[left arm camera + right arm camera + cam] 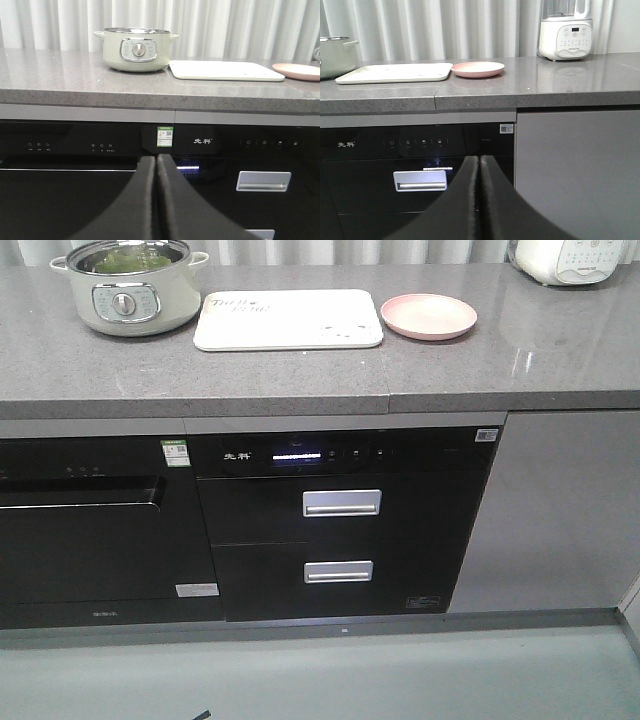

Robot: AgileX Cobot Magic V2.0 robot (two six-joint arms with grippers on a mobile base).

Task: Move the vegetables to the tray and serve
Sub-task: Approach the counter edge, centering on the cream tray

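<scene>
My left fingers [142,200] and right fingers [465,200] are each pressed shut with nothing between them, held above the level of the tabletop [500,370]. Up beyond my left fingers, something green, likely the lettuce [130,260], lies inside the pale green electric pot [125,305]. The cream tray [290,325] sits just right of that pot, up and left of my right fingers.

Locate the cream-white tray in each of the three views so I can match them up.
Exterior front view: the tray lies top centre on the counter, between the pot and the pink plate.
Left wrist view: the tray is right of centre, just right of the pot.
Right wrist view: the tray is upper left.
Shared landmark: the pink plate, just right of the tray in all three.
</scene>
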